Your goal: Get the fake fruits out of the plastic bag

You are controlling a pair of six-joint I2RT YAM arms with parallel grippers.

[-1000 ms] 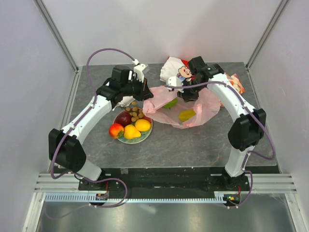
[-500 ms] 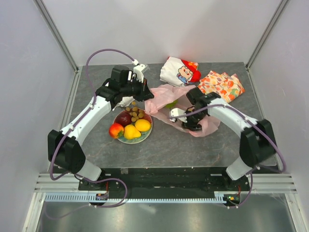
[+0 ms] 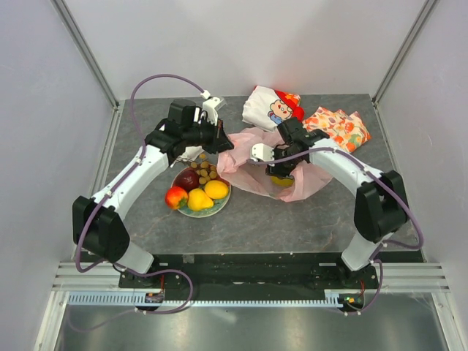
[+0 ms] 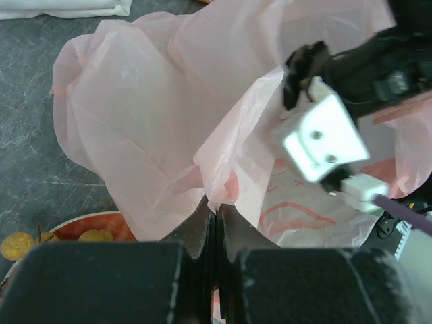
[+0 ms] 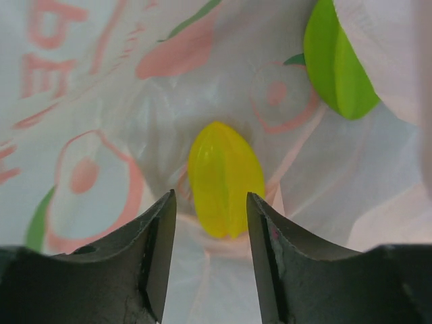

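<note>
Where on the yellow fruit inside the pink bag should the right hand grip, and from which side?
Across its narrow middle, coming from above: the yellow fruit lies lengthwise between the fingers of the open right hand, apart from the green piece.

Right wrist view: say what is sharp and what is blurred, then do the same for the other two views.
Right wrist view: yellow fruit fairly sharp inside the open right gripper, green fruit softer. Left wrist view: bag clear, left gripper shut on its fold dark and soft, the right arm's white block blurred and glaring. Top view: evenly lit, sharp throughout.
</note>
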